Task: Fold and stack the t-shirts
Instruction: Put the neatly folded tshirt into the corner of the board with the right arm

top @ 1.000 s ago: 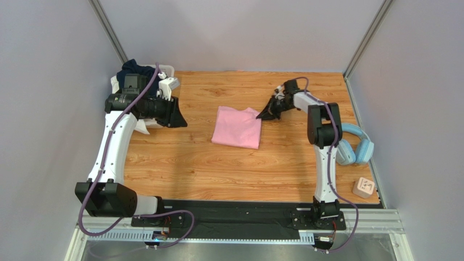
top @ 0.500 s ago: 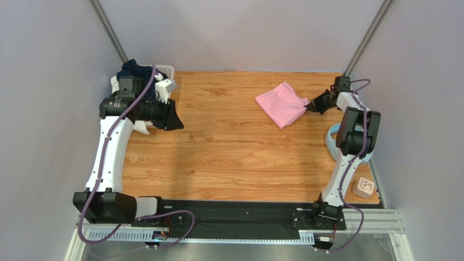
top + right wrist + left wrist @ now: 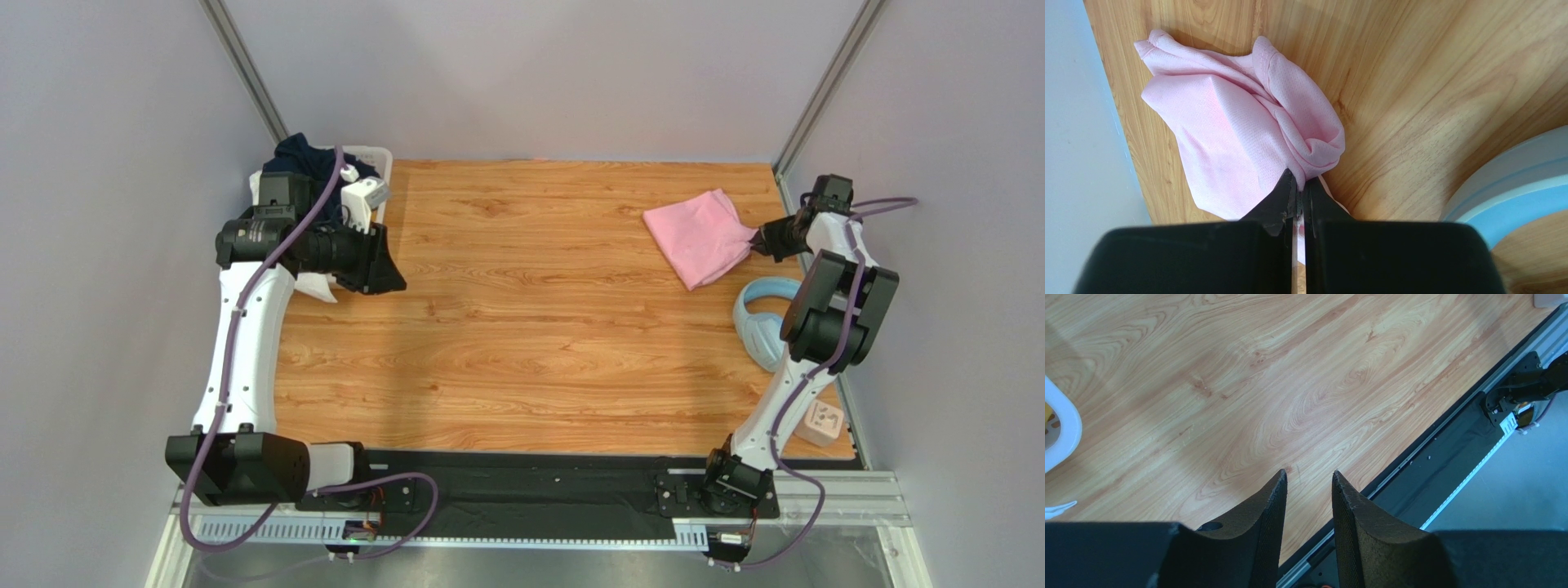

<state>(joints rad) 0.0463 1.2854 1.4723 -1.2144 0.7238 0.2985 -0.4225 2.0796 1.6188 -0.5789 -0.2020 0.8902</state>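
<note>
Cloth looks light and limp; right gripper (image 3: 1298,185) pinches pink shirt (image 3: 1229,135) by a bunched edge; left gripper (image 3: 1309,478) part-open, empty

Light wood table (image 3: 528,343) holding a basket, headphones and a small block.
A white plastic basket (image 3: 382,156) sits at the table's far left corner. Light blue headphones (image 3: 751,321) lie at the right edge, partly hidden. A small beige block (image 3: 819,424) with dark marks on top rests at the near right corner. A black strip (image 3: 540,473) runs along the near edge.
</note>
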